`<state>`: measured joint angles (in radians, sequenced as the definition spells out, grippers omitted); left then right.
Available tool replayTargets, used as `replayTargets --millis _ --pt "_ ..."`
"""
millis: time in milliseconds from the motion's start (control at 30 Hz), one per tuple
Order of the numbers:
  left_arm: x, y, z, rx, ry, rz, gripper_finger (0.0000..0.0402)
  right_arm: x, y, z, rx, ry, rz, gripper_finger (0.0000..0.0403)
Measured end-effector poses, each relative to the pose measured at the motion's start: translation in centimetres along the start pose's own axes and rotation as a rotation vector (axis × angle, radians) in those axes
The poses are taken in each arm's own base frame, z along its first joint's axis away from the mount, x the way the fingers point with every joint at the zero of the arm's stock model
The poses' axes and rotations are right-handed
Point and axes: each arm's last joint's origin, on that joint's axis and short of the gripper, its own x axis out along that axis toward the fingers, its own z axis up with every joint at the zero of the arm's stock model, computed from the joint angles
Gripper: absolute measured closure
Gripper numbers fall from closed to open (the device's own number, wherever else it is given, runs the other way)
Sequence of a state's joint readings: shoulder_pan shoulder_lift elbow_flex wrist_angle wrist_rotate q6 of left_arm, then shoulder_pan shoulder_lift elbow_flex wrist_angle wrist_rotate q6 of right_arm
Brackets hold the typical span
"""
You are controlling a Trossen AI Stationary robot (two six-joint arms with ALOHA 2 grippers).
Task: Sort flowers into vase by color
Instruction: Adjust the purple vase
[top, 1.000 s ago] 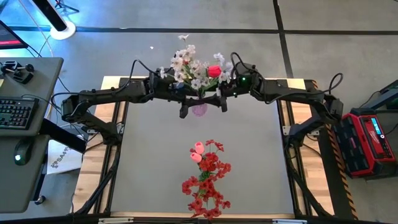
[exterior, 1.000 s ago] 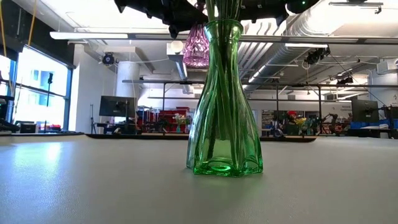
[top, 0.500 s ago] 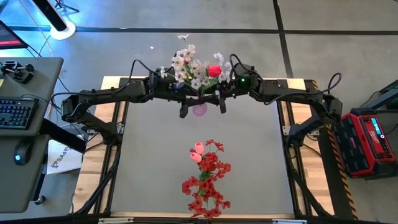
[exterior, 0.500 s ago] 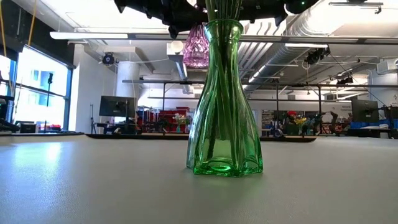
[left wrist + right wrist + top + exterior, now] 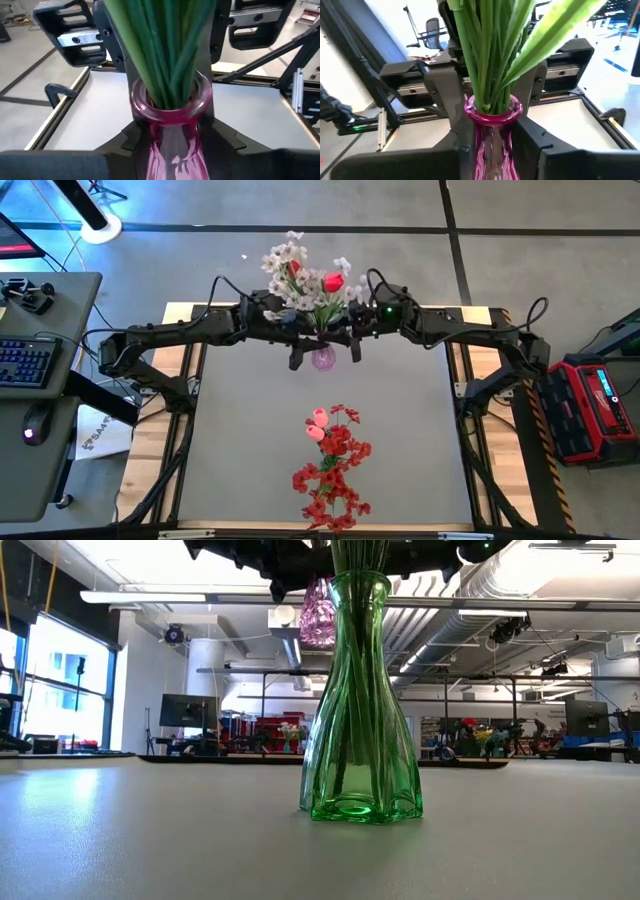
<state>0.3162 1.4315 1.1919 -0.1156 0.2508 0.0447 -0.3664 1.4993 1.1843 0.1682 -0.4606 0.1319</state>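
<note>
The table (image 5: 250, 430) is big and gray. Both dark arms reach in over its far edge and meet in the middle.

The green vase (image 5: 360, 700) stands on the table, near the front. It is tall, with a wide foot and a thin neck. From above, red flowers (image 5: 333, 470) spread out over it, with two pink buds (image 5: 318, 423) at the far side of the bunch. In the low view, thin green stalks show inside the glass.

The pink vase (image 5: 172, 130) is smaller. It is up off the table, at the far edge, between the two grippers. In the low view it hangs high up, behind the green vase's neck. A thick bunch of green stems (image 5: 165, 50) stands in its mouth. From above, white flowers (image 5: 290, 270) fan out over it, with two red buds (image 5: 333, 281) among them.

The left gripper (image 5: 296, 345) is on the left side of the pink vase. The left wrist view shows its fingers pressed on both sides of the vase's neck, so it holds the vase.

The right gripper (image 5: 350, 343) is on the right side of the pink vase. The right wrist view shows its fingers (image 5: 445, 100) tight on both sides of the neck too, so it also holds the vase.

The white flowers sit right above both grippers. The red flowers are well apart from them.
</note>
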Motion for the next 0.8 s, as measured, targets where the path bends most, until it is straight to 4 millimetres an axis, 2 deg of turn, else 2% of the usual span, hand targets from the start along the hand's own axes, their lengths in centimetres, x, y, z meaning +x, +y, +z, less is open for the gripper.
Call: replayTargets --millis 100,200,367,567,667,800 --pt "-0.6 0.4 -0.2 -0.011 0.033 0.040 0.0253 -0.3 -0.1 0.1 0.000 0.005 -0.055 0.0335" --pt "-1.6 0.8 -0.4 -0.027 0.087 0.111 0.0227 -1.5 -0.2 0.7 -0.026 0.004 -0.110 0.0336" --pt "-3.7 1.3 -0.3 -0.010 0.129 0.193 0.0198 -4.4 -0.5 1.8 -0.061 0.026 -0.205 0.0336" --pt "-5.4 1.9 -0.1 -0.021 0.131 0.226 0.0191 -7.8 -0.8 2.2 -0.111 0.085 -0.360 0.0336" --pt "-5.7 2.0 -0.1 -0.027 0.140 0.232 0.0191 -9.4 -1.0 0.8 -0.102 0.076 -0.390 0.0336" --pt "-5.7 2.0 -0.4 -0.034 0.160 0.232 0.0190 -11.7 -1.1 -2.5 -0.066 0.021 -0.432 0.0336"
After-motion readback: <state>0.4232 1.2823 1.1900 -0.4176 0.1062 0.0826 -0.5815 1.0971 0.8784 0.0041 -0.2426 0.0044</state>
